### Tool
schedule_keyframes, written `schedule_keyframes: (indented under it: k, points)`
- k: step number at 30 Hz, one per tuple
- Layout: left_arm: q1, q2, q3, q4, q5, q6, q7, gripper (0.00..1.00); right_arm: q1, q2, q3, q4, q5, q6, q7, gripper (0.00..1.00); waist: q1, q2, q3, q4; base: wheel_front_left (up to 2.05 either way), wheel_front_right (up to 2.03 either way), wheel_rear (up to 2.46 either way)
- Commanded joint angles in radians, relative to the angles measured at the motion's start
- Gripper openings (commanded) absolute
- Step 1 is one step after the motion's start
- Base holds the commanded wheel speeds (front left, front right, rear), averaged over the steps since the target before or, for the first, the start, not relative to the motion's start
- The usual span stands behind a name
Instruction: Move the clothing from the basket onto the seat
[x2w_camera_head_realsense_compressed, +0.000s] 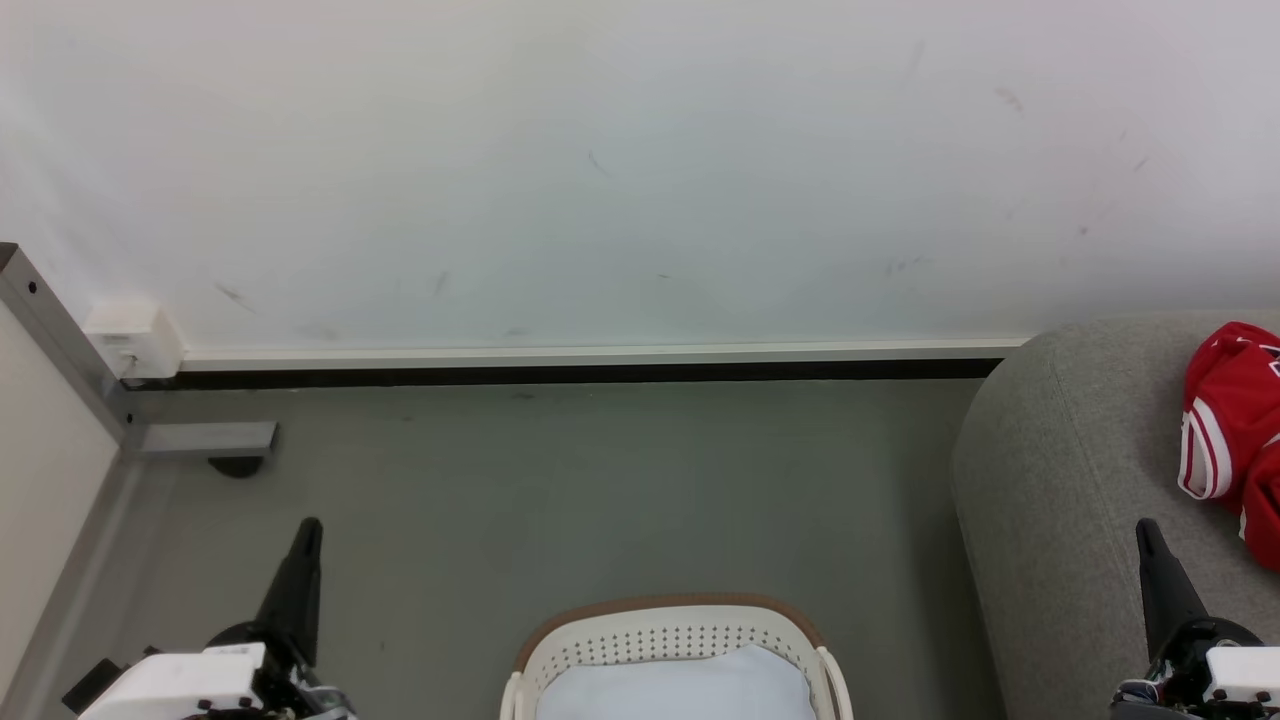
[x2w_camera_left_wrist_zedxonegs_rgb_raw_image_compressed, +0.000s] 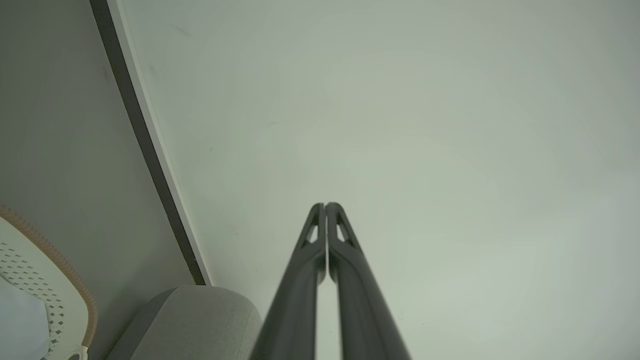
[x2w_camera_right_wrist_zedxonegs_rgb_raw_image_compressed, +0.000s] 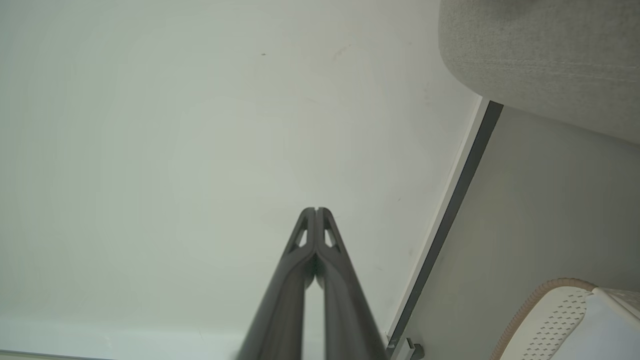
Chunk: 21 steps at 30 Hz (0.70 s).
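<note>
Bright red white-striped garment (x2w_camera_head_realsense_compressed: 1225, 410) on grey fabric sofa (x2w_camera_head_realsense_compressed: 1060, 480) - oval cream perforated basket (x2w_camera_head_realsense_compressed: 670, 603) holds pale cloth (x2w_camera_head_realsense_compressed: 670, 688) - left gripper (x2w_camera_head_realsense_compressed: 308, 530), right gripper (x2w_camera_head_realsense_compressed: 1146, 530) fully closed, empty.

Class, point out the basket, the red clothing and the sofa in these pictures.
basket (x2w_camera_head_realsense_compressed: 670, 640), head view, on its perforated back wall
red clothing (x2w_camera_head_realsense_compressed: 1225, 392), head view, on the red fabric above the white bands
sofa (x2w_camera_head_realsense_compressed: 1060, 480), head view, on its bare rounded grey end
</note>
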Motion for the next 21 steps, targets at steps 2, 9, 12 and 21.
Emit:
schedule_keyframes:
  k: [2,9,12,21]
  points:
    - [-0.009,0.002,0.002,-0.001,-0.012,-0.003,0.003,0.00,-0.008,-0.007,0.001,-0.002,0.013,-0.002,-0.005,0.00,0.0000,-0.0001,0.000,0.000,0.00,0.00,0.00]
    - [-0.009,0.002,0.002,-0.001,-0.012,-0.003,0.003,0.00,-0.007,-0.010,0.006,-0.003,0.018,-0.002,-0.008,0.00,0.0000,-0.0001,0.000,0.000,0.00,0.00,0.00]
    - [-0.009,0.002,0.002,-0.002,-0.012,-0.003,0.003,0.00,-0.007,-0.012,0.009,-0.003,0.020,-0.002,-0.011,0.00,0.0000,-0.0001,0.000,0.000,0.00,0.00,0.00]
    - [-0.009,0.002,0.002,-0.002,-0.012,-0.003,0.003,0.00,-0.006,-0.018,0.017,-0.004,0.025,-0.002,-0.015,0.00,0.0000,-0.0001,0.000,0.000,0.00,0.00,0.00]
